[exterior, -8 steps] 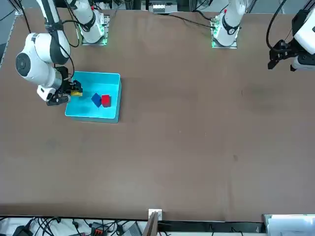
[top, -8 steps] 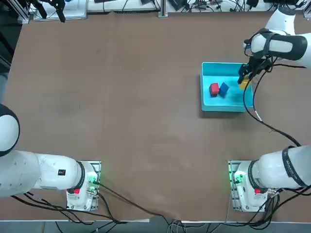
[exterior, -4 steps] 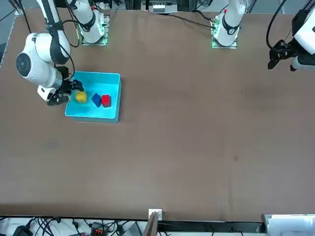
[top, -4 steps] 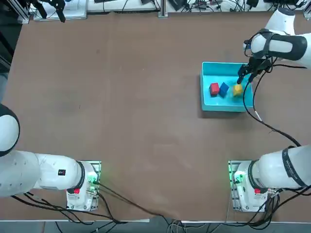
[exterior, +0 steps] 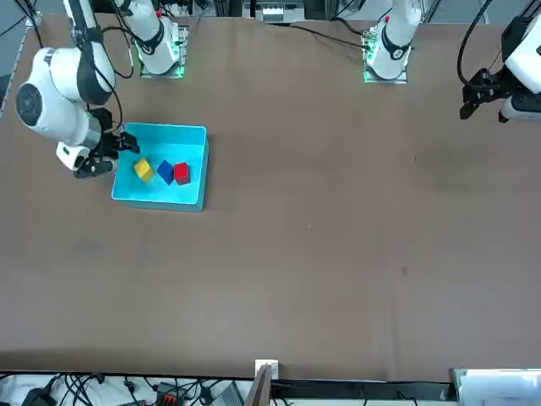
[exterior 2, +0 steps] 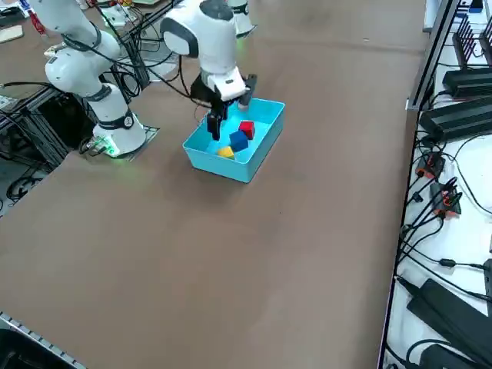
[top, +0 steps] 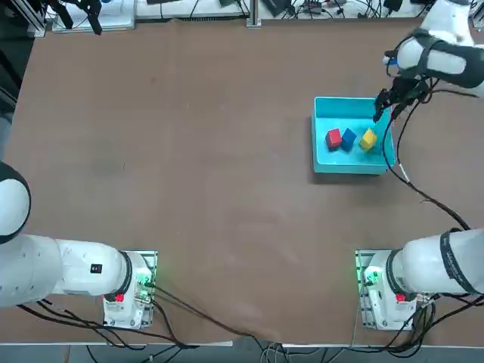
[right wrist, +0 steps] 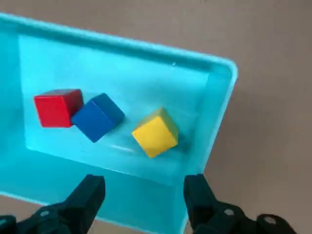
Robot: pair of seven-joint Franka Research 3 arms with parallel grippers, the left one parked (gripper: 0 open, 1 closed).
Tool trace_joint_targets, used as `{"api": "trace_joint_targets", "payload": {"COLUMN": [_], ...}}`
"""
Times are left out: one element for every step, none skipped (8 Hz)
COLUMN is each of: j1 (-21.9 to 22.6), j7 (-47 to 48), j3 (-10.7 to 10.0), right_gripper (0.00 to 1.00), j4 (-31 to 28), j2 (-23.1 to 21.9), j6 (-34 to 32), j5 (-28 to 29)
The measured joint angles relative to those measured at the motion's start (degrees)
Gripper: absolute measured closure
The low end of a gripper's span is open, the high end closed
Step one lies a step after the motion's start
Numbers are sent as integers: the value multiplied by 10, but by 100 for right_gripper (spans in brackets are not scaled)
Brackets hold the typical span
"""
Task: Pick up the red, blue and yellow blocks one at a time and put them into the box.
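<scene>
The cyan box [top: 325,162] [exterior: 193,139] [exterior 2: 265,137] [right wrist: 146,53] sits at the table's far right. On its floor lie three blocks in a row: red [top: 333,138] [exterior: 181,172] [exterior 2: 246,128] [right wrist: 57,107], blue [top: 348,138] [exterior: 165,172] [exterior 2: 238,141] [right wrist: 97,117] and yellow [top: 368,139] [exterior: 143,170] [exterior 2: 225,152] [right wrist: 155,132]. My right gripper [top: 383,107] [exterior: 118,150] [exterior 2: 214,127] [right wrist: 144,192] hangs open and empty above the box's right-hand wall, just beside the yellow block. Nothing sits between its fingers [right wrist: 90,192].
Brown tabletop stretches wide to the left of the box. Both arm bases [top: 382,291] stand at the near edge with cables trailing. Cables and equipment lie on a side bench [exterior 2: 453,115] beyond the table's edge.
The gripper opened and let go of the yellow block, which dropped onto the box floor beside the blue one. The gripper then rose almost straight up.
</scene>
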Motion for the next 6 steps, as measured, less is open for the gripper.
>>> {"api": "trace_joint_targets", "payload": {"j1": [0,-2,-5,-8,-10,-13], "j7": [0,1,1,1,1,7], "j3": [-1,-5,-8,-10,-10,-11], "right_gripper": [0,0,0,0,0,0], "j4": [56,117,173,222,261,291], "j2": [-6,-11,-13,-14,-14,-14], "j6": [-55,-100,-133,-163,-189,-211], "j5": [0,0,0,0,0,0]}}
